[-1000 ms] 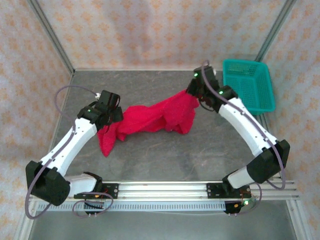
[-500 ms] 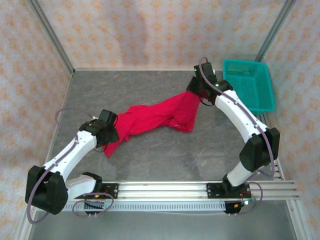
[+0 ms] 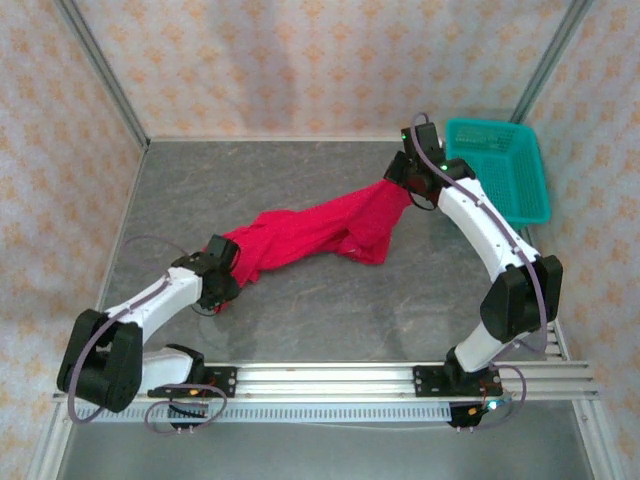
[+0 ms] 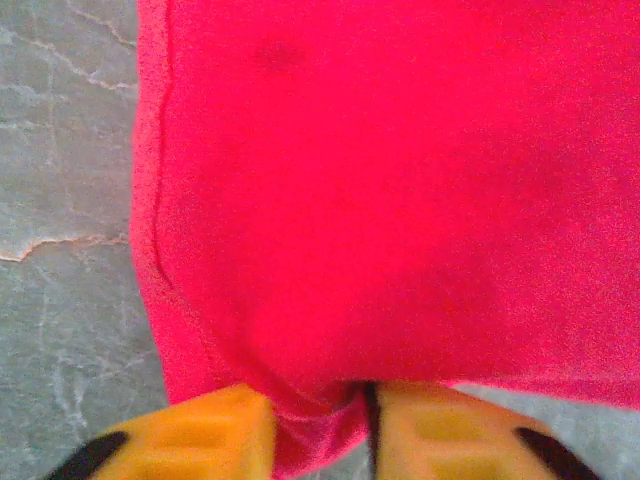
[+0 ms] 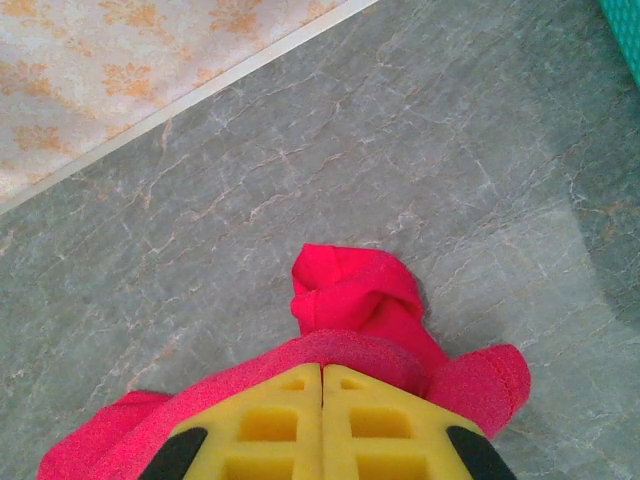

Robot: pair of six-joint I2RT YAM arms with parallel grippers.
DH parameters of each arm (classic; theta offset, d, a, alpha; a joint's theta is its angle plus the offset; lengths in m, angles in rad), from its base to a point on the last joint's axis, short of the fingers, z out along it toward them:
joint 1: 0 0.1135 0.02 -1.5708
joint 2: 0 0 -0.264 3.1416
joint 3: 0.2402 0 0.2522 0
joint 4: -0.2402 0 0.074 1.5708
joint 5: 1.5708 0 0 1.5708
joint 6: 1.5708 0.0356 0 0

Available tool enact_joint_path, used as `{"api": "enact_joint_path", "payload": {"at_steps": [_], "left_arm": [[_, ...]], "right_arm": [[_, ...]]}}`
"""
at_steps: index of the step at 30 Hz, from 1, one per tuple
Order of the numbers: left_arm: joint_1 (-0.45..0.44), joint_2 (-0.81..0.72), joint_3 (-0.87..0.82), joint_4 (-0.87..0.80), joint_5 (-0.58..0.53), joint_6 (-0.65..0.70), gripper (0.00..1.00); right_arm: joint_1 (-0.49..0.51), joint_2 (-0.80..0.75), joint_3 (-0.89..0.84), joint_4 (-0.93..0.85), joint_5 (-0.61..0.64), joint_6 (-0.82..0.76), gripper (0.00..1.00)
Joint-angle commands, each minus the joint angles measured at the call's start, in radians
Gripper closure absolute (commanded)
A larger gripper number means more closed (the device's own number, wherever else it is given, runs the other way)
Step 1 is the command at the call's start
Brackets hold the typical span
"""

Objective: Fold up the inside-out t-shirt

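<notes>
Stretching diagonally across the grey table (image 3: 300, 320), the red t-shirt (image 3: 310, 235) runs as a twisted, bunched band from the near left toward the far right. Its left end sits at the left gripper (image 3: 226, 278), which is low over the table near the left edge, and its right end rises to the right gripper (image 3: 397, 182), which is farther back beside the teal basket (image 3: 497, 170). The middle of the shirt sags onto the table, with a loose fold hanging toward the near side below the right end.

From the left wrist, the shirt (image 4: 380, 200) covers most of the frame, with a seam running down its left edge and bare table (image 4: 60, 250) beside it. The left gripper (image 4: 320, 425) has its yellow fingers (image 4: 200, 435) still apart, closing on a fold of the red cloth, which fills the narrow gap between them.

From the right wrist, the right gripper (image 5: 322, 385) has its yellow fingers (image 5: 270, 420) pressed together so that only a thin line shows between them. Red cloth (image 5: 350, 300) bulges out just past the tips and spills to either side, pinched in that grip and hanging above the table (image 5: 300, 150). A corner of the basket (image 5: 630, 15) shows at the upper right, well apart from the cloth.
</notes>
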Motion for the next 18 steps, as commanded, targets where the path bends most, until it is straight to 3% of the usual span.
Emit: {"api": "enact_joint_path", "payload": {"at_steps": [1, 6, 10, 18], "left_arm": [[0.008, 0.011, 0.014, 0.030, -0.016, -0.007, 1.00], [0.010, -0.101, 0.194, -0.176, -0.177, 0.021, 1.00], [0.026, -0.214, 0.467, -0.310, -0.319, 0.061, 1.00], [0.041, -0.272, 0.944, -0.320, -0.434, 0.151, 1.00]], "right_arm": [[-0.012, -0.023, 0.004, -0.016, 0.000, -0.020, 1.00], [-0.029, -0.053, 0.042, -0.048, 0.008, -0.029, 1.00], [-0.048, -0.097, 0.112, -0.088, 0.044, -0.036, 1.00], [-0.074, -0.255, 0.262, -0.117, 0.089, -0.062, 1.00]]}}
